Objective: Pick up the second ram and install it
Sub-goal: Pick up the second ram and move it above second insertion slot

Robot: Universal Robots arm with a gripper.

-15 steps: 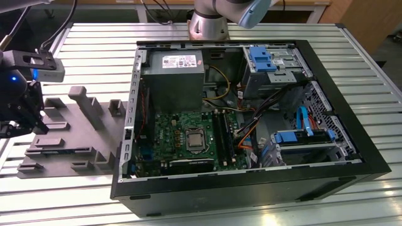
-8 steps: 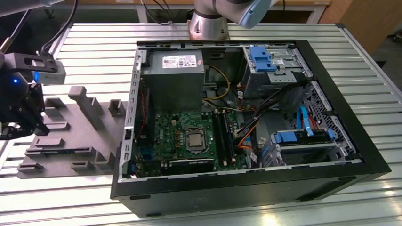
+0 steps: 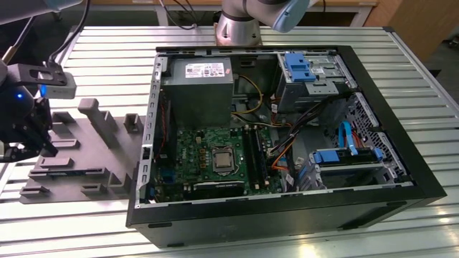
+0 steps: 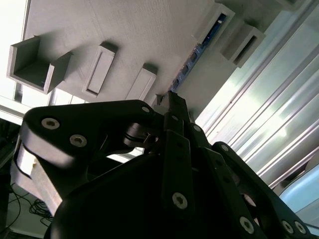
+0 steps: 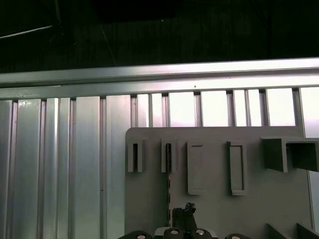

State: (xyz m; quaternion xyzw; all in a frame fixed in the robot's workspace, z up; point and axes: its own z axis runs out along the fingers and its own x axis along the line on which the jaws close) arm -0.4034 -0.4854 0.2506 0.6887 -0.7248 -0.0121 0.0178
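Closest to the lens in the second wrist view, the black linkage of the pincer (image 4: 171,97) is looming. Its tips are pressed together right where the blue edge of the second ram (image 4: 192,60) is running up to them. They are not pinching the stick; they are shut on nothing. The stick is standing on edge between the brackets of the grey holder tray (image 4: 99,25), which is lying on the slatted metal tabletop (image 3: 107,59). In the exterior view the arm's end is hanging over that tray at the exterior view's left, well apart from the open computer case (image 3: 423,161). To my eye the risk is lying in the grip: a narrow hold on so thin a board could let it pivot or slip. Any pull that is not straight could be jamming the far end in its bracket and dragging the tray along. Further out, the long black slots (image 3: 255,156) are waiting on the green motherboard (image 3: 201,145), just beside the processor socket (image 3: 222,160). A tangle of orange and yellow cables (image 3: 283,156) is crowding their other side, and the grey power-supply box (image 3: 197,88) and the case's raised wall are hemming in the approach.
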